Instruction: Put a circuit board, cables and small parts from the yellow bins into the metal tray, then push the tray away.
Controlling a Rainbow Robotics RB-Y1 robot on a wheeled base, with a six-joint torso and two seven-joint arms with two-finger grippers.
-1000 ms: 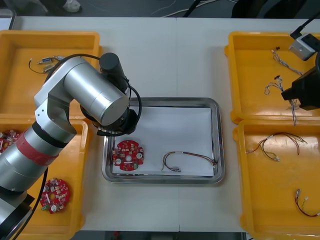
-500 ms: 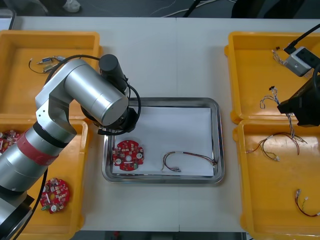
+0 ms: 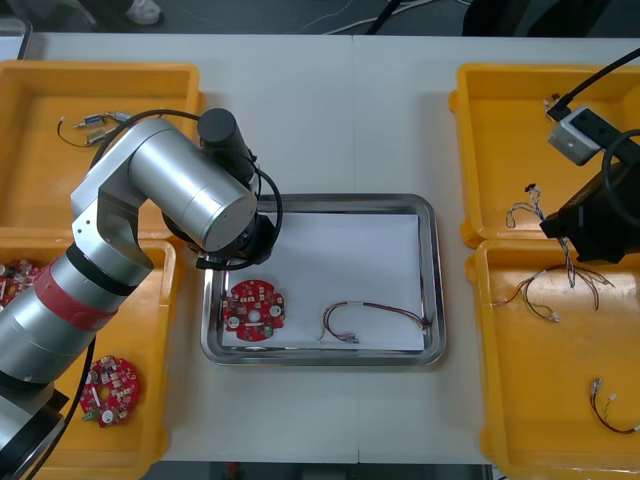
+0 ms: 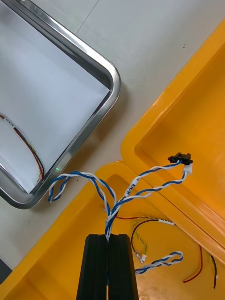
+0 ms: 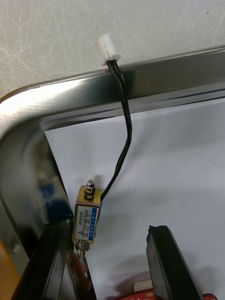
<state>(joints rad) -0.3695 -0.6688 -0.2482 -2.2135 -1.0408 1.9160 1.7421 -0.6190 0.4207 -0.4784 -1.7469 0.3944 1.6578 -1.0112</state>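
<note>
1. The circuit board (image 3: 252,308) and a red and yellow cable (image 3: 365,314) lay unmoved in the metal tray (image 3: 432,280).
2. The left gripper (image 5: 108,230) stayed over a tray corner, jaws apart, with a small metal part (image 5: 87,219) between them.
3. The right gripper (image 4: 108,236), jaws clamped on the twisted blue and white cable (image 4: 140,190), had carried it from the far right yellow bin (image 3: 500,130) toward the tray.

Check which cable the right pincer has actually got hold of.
The twisted blue and white cable: it is clamped in the shut right pincer and dangles from it. The red and yellow cable lies loose in the metal tray.
</note>
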